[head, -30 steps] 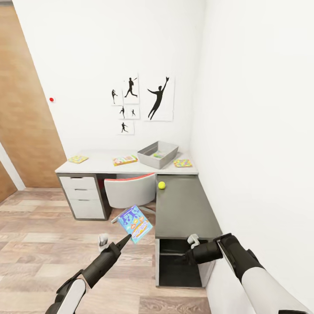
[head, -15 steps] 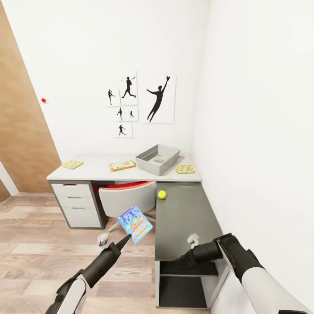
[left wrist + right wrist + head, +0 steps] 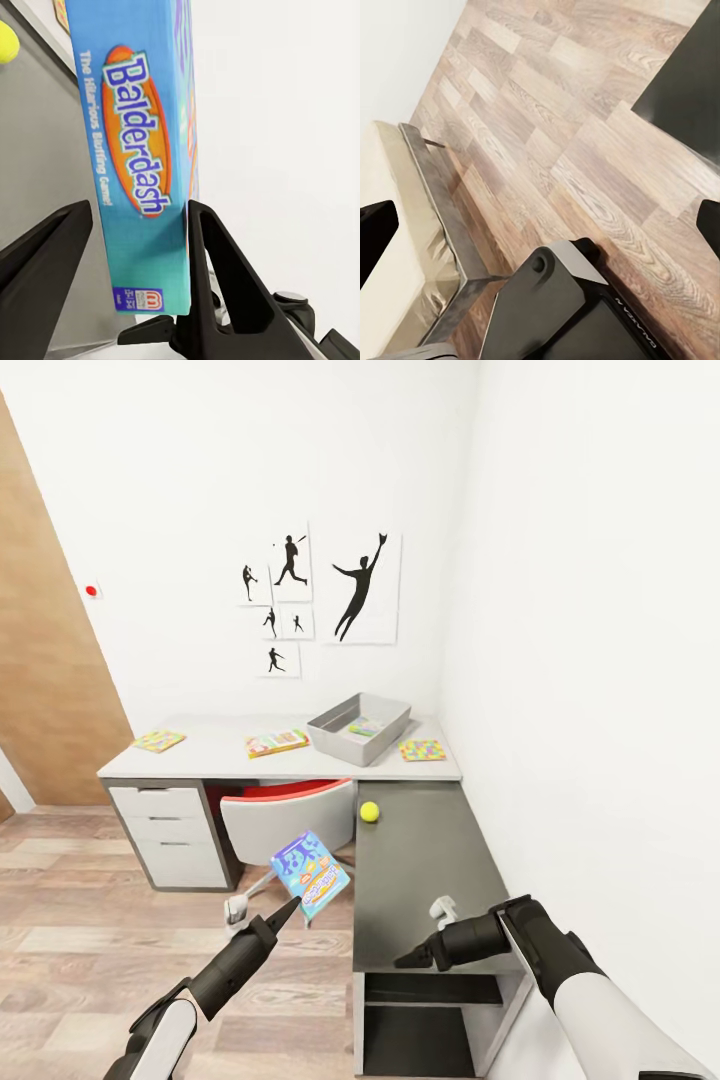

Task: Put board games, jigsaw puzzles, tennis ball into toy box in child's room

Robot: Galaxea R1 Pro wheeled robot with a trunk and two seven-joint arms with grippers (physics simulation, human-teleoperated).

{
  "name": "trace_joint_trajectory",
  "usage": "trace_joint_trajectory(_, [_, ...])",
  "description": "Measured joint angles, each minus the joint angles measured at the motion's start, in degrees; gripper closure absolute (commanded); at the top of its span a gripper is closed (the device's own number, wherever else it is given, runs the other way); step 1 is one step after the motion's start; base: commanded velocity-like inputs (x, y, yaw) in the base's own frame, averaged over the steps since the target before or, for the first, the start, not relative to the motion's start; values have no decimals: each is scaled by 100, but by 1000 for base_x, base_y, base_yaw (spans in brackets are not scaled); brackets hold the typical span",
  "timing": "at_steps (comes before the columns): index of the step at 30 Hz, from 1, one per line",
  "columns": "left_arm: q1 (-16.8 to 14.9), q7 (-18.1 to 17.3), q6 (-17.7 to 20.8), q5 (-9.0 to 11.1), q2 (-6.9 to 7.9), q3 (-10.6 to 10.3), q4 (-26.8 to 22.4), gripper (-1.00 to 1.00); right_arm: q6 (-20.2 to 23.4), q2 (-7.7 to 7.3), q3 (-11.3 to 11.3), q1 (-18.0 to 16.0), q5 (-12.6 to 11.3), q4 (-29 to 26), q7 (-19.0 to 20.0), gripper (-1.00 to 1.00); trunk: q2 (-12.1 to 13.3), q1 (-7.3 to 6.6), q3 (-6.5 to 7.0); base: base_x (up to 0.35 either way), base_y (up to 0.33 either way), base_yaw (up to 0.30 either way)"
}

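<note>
My left gripper [image 3: 288,908] is shut on a teal-blue "Balderdash" board game [image 3: 310,873], held tilted above the floor in front of the table [image 3: 215,745]. In the left wrist view the box [image 3: 135,150] sits between both black fingers [image 3: 217,277]. The light-grey toy box [image 3: 335,732] stands at the table's back corner with something colourful [image 3: 365,728] inside. A board game [image 3: 277,742] lies left of it. One jigsaw puzzle [image 3: 159,740] lies at the far left, another [image 3: 422,750] right of the toy box. The tennis ball [image 3: 370,812] rests on the dark side section. My right gripper [image 3: 412,958] is open and empty.
A red-and-white chair [image 3: 285,815] is tucked under the table, just beyond the held box. The dark side section [image 3: 425,870] runs along the right wall, with an open shelf [image 3: 430,1020] under its near end. Wood-plank floor [image 3: 70,930] lies to the left. A bed corner [image 3: 405,247] shows in the right wrist view.
The camera has shifted, so the table sits a little differently in the picture. My right gripper has stayed in about the same place in the picture. The left gripper still holds the box the same way.
</note>
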Motion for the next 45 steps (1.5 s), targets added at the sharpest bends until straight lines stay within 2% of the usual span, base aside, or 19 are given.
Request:
trace_joint_trajectory(17, [0, 0, 2, 0, 0, 0, 0, 100, 10, -12, 0, 0, -5, -57, 81, -100, 0, 0, 0, 1, 0, 0])
trace_joint_trajectory(20, [0, 0, 3, 0, 0, 0, 0, 100, 20, -48, -6, 3, -10, -223, 322, -100, 0, 0, 0, 0, 0, 0])
trace_joint_trajectory(28, [0, 0, 3, 0, 0, 0, 0, 100, 123, -146, -15, 91, -66, -687, 604, -100, 0, 0, 0, 0, 0, 0])
trace_joint_trajectory(38, [0, -3, 4, 1, 0, 0, 0, 100, 348, -183, -16, 387, -113, -1364, 678, -100, 0, 0, 0, 0, 0, 0])
trace_joint_trajectory(45, [2, -12, -4, 2, -2, 0, -8, 100, 398, -182, -13, 464, -114, -1523, 686, -100, 0, 0, 0, 8, 0, 0])
